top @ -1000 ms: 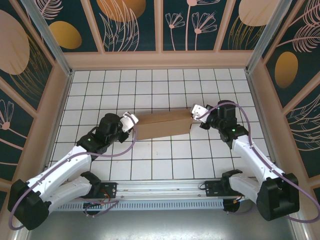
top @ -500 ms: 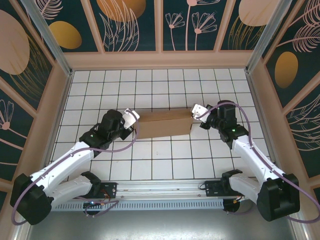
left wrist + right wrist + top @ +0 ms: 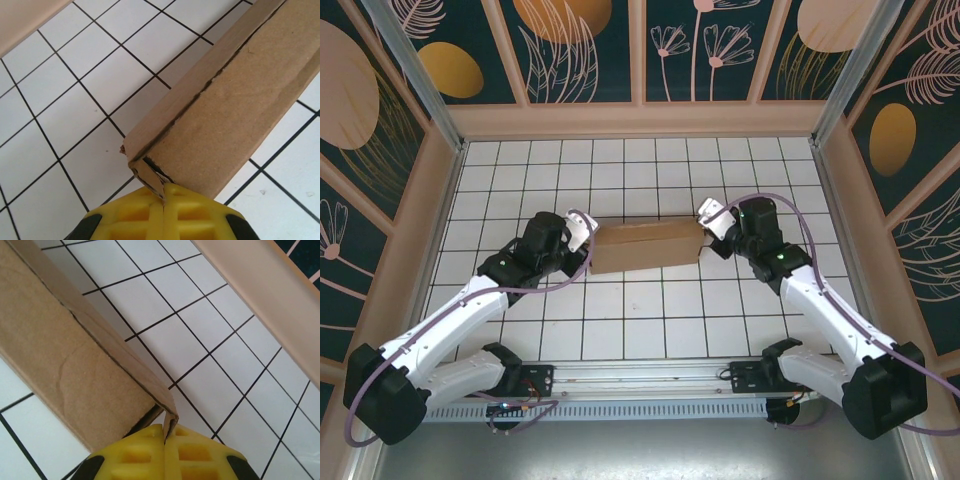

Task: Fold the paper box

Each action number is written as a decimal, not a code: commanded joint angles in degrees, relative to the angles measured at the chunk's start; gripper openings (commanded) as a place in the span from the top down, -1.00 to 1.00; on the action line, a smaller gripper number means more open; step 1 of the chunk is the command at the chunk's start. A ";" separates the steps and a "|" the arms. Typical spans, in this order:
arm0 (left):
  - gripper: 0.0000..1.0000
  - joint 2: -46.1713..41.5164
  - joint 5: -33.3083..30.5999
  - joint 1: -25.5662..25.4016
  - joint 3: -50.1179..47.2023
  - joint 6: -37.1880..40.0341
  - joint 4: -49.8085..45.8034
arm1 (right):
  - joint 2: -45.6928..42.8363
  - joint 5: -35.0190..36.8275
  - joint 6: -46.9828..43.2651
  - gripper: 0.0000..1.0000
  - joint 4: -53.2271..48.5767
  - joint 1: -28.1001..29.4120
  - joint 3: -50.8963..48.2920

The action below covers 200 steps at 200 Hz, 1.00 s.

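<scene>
Both grippers are closed tight on cardboard. The left gripper (image 3: 582,232) pinches a thin, ragged flap at the left end of the paper box (image 3: 645,247), and the right gripper (image 3: 708,215) pinches the flap edge at the right end.

From above, the box is a long, shut brown shape lying across the middle of the white tiled table (image 3: 620,320), a little askew, stretched between the two wrists. That view shows the wrists at each end but not the grip itself.

The wrist cameras show it. On the left, the yellow fingers (image 3: 130,220) meet on the torn corner, and a dark seam runs along the box's top edge. On the right, a faint crease crosses the side face and a dark gap opens at the end, just above the fingertips.

Each wrist view cuts the box off partway along. I cannot tell whether its underside rests on the tiles.

Patterned wall panels (image 3: 580,50) ring the table.
</scene>
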 commanded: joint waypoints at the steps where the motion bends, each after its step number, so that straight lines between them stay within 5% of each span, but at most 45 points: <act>1: 1.00 0.18 8.73 -0.99 3.01 -3.90 4.05 | 0.62 -6.37 8.61 1.00 -1.82 2.63 3.75; 125: 1.00 9.53 9.98 -0.88 11.19 -20.56 -3.30 | 12.05 -5.50 35.69 1.00 -15.10 3.92 17.38; 200: 1.00 6.98 8.81 0.78 8.58 -19.83 -1.53 | 13.69 -2.28 37.50 1.00 -17.97 3.88 18.58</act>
